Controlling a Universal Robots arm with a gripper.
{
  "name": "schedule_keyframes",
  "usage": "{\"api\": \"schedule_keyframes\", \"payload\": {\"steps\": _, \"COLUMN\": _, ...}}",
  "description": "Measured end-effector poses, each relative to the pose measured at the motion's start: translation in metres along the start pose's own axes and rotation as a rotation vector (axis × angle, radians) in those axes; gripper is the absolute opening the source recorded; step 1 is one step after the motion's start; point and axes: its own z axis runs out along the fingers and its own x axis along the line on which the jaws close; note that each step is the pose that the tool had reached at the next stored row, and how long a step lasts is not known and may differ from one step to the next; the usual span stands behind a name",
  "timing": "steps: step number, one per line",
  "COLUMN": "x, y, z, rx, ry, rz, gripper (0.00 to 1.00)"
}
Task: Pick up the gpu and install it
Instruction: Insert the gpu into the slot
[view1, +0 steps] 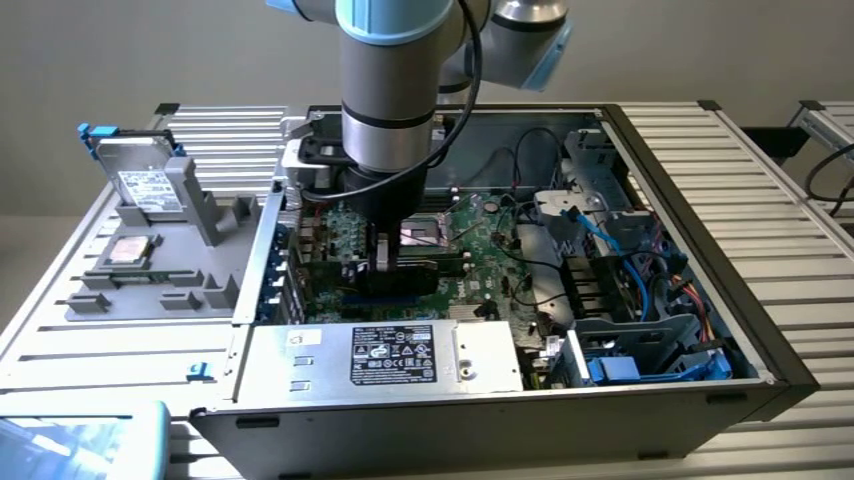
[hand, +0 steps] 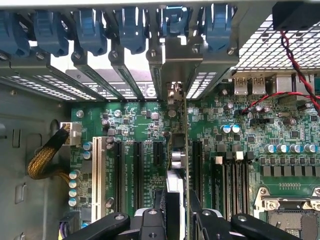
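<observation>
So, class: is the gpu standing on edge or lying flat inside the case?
On edge. In the wrist view the gpu shows as a thin edge-on card between the jaws, running toward the rear slot brackets over the motherboard.

The arm (view1: 387, 100) runs out of the exterior view's top edge, and its lower end covers the middle of the motherboard (view1: 481, 250). The gripper (hand: 179, 220) is cut off by the wrist picture's edge, so just its finger ends show. The gpu (hand: 182, 125) is seen edge-on there, its faces hidden, and its lower edge is too hard to tell from the slot. The label (view1: 394, 355) on the power supply (view1: 294, 360) is too small to read. A blue thing (view1: 80, 440) is cropped at the exterior view's left corner
</observation>
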Motion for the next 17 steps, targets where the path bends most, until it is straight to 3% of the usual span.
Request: {"api": "schedule_keyframes", "payload": {"steps": 17, "x": 0.0007, "y": 0.0008, "z": 0.0002, "rx": 0.0000, "ry": 0.0001, "rz": 0.000, "gripper": 0.28}}
